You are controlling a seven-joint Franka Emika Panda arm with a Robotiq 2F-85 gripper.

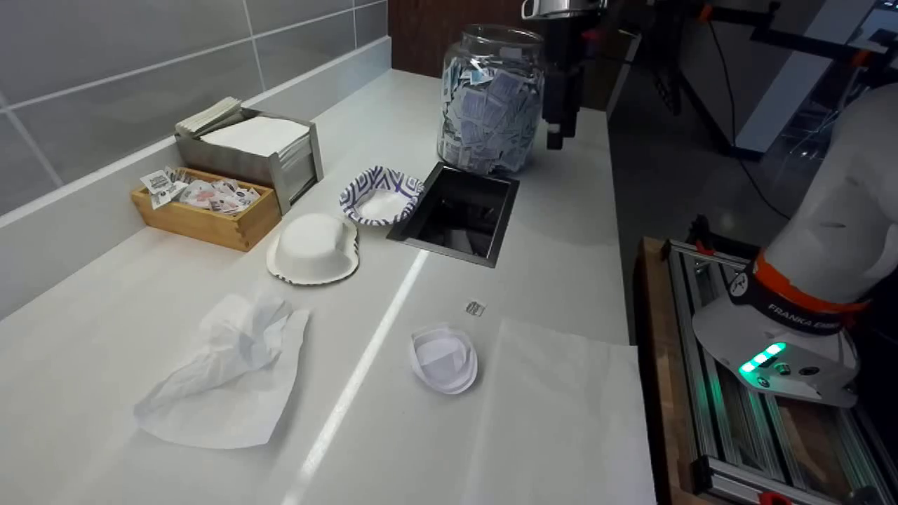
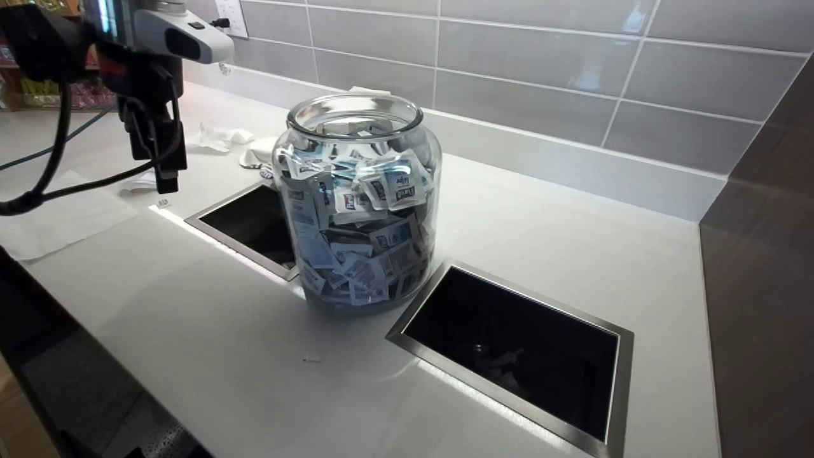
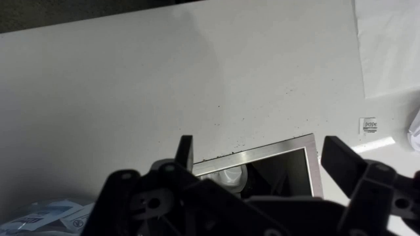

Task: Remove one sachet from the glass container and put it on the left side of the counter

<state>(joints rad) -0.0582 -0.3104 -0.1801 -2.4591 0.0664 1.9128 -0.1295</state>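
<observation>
"Gray tiles point(image 2: 540, 57) back a white counter point(image 2: 222, 356), on which a large, lidless glass container point(image 2: 305, 131) stands upright between two metal-framed openings point(image 2: 496, 388). What fills it?"

"Sachets point(image 2: 362, 235), tumbled loosely and reaching up to its shoulder. The task's sachet is presumably one of these. Several near the top lean at angles, which should leave edges free for pinching."

"And the gripper point(image 3: 257, 147)?"

"It points down, beside the glass container and apart from it, not over the mouth. Its fingers point(image 3: 343, 164) stand wide apart with nothing between them; beyond the gap, the wrist view shows the counter and the frame of an opening. That spread looks like readiness for the first pick, with the removal not yet begun. Pointing downward suits a vessel entered only from above."

"Why does so much sit by the tiles?"

"In an exterior view, the napkin holder point(image 1: 228, 160) and the wooden tray point(image 1: 196, 223) line up there, probably so that the front is free for use. A pepper packet point(image 3: 369, 125) lies loose on the counter; it seems unrelated to the task."

"Where would the sachet go?"

"To the counter's left, though whose left cannot be told from these views. The lift would need to clear the glass rim, where a sachet could snag."
</observation>
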